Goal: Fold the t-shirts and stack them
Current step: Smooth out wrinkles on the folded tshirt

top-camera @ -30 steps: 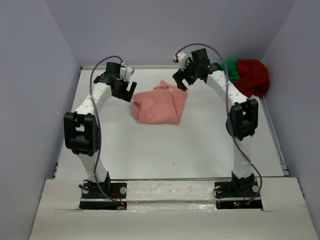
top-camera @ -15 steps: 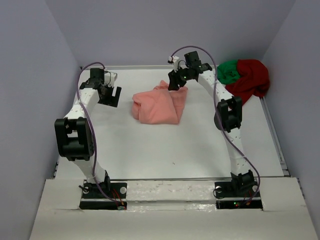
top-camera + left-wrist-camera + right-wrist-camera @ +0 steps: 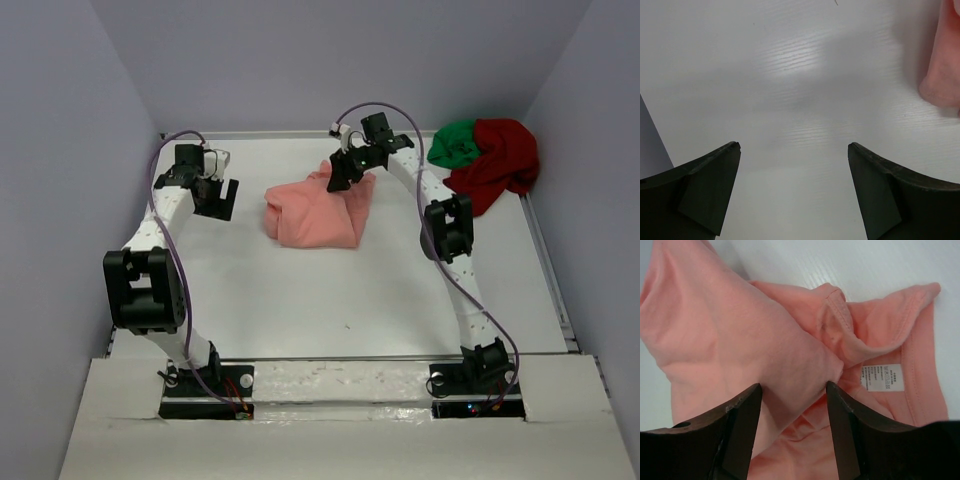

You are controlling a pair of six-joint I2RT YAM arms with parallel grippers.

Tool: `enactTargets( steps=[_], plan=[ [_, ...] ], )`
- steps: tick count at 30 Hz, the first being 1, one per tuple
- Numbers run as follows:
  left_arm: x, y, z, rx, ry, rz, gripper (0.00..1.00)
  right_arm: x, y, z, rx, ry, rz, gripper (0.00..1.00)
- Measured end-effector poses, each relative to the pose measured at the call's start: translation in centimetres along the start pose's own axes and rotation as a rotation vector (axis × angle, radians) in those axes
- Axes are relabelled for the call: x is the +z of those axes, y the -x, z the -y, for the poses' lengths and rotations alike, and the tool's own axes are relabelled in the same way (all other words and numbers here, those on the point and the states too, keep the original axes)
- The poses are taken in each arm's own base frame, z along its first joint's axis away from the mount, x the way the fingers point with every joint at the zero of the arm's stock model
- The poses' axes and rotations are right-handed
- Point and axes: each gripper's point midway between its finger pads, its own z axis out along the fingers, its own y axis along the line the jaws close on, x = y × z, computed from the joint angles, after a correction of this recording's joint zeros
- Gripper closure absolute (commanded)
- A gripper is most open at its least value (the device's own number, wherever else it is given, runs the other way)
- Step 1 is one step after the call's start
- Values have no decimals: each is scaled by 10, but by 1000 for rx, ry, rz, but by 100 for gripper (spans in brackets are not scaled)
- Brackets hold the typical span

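Observation:
A salmon-pink t-shirt (image 3: 312,213) lies crumpled at the middle back of the table. My right gripper (image 3: 341,176) is down on its far right corner. In the right wrist view the right gripper (image 3: 794,386) has its jaws parted over a thick fold of the pink t-shirt (image 3: 715,330), with the white neck tag (image 3: 882,376) just to the right. My left gripper (image 3: 218,198) hovers left of the shirt, open and empty. The left wrist view shows the left gripper (image 3: 794,147) over bare table, a pink edge (image 3: 942,75) at right. A green t-shirt (image 3: 455,143) and a dark red t-shirt (image 3: 500,155) are bunched together at the back right.
The white table (image 3: 340,290) is walled by grey panels on three sides. A raised rail runs along its right edge (image 3: 545,260). Both arm bases stand on the near ledge.
The right gripper moved left and down onto the pink t-shirt and is part-open over a fold. The left arm swung left, away from the shirt, jaws still wide.

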Motion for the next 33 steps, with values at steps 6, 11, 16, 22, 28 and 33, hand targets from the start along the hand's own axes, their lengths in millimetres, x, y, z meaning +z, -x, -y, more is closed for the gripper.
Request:
enactTargets(
  steps=[6, 11, 16, 22, 28, 33],
  plan=[
    [-9, -7, 1, 7, 5, 13, 1, 19, -12, -8, 25, 49, -23, 27],
    [-15, -3, 1, 8, 10, 39, 1, 30, -16, -13, 26, 69, -27, 18],
    [-14, -6, 2, 9, 6, 36, 1, 32, -16, -14, 27, 76, -28, 26],
    [-13, -5, 4, 9, -8, 41, 1, 33, -17, -15, 32, 83, -30, 74],
    [-13, -4, 6, 9, -15, 44, 1, 34, -19, -17, 33, 89, -34, 100],
    [-13, -4, 8, 10, -28, 47, 1, 34, -20, -16, 30, 83, -40, 100]
  ],
)
